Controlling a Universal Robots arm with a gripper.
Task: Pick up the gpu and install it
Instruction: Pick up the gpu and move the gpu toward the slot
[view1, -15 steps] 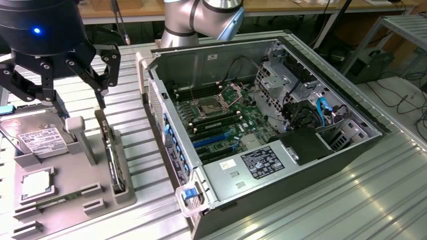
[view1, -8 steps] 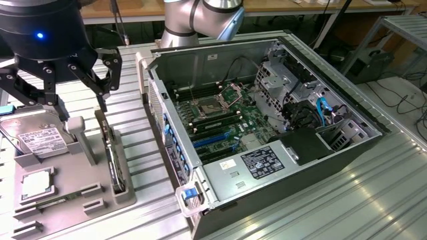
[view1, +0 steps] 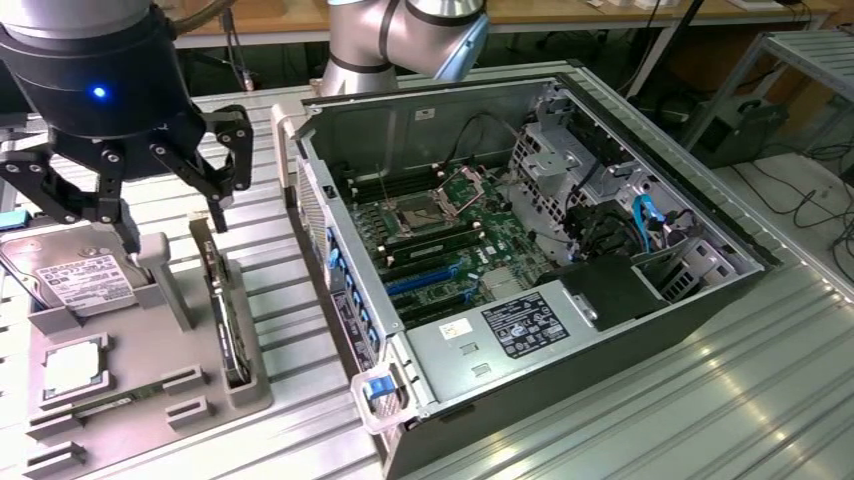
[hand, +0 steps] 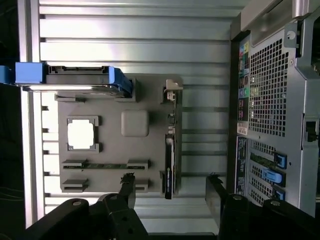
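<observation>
The gpu (view1: 222, 305) is a thin dark card standing on edge in a slot of the grey holder (view1: 134, 410), to the exterior view's left of the open computer case (view1: 641, 330). My gripper (view1: 176, 238) hangs well above the card, open, with nothing between its fingers. In the wrist view the gpu (hand: 170, 160) is an edge-on dark strip with its pale bracket at one end. The gripper (hand: 171, 191) straddles the card's line, one fingertip on each side of it and clear of it.
The holder (hand: 150, 100) also carries a silver hard drive (view1: 74, 280) (hand: 75, 80), a square silver chip (view1: 74, 365) (hand: 81, 134) and a memory stick (hand: 105, 165). The case lies open with its motherboard (view1: 447, 235) and blue slots (view1: 427, 280) exposed. Ribbed metal table (view1: 694, 400) surrounds everything.
</observation>
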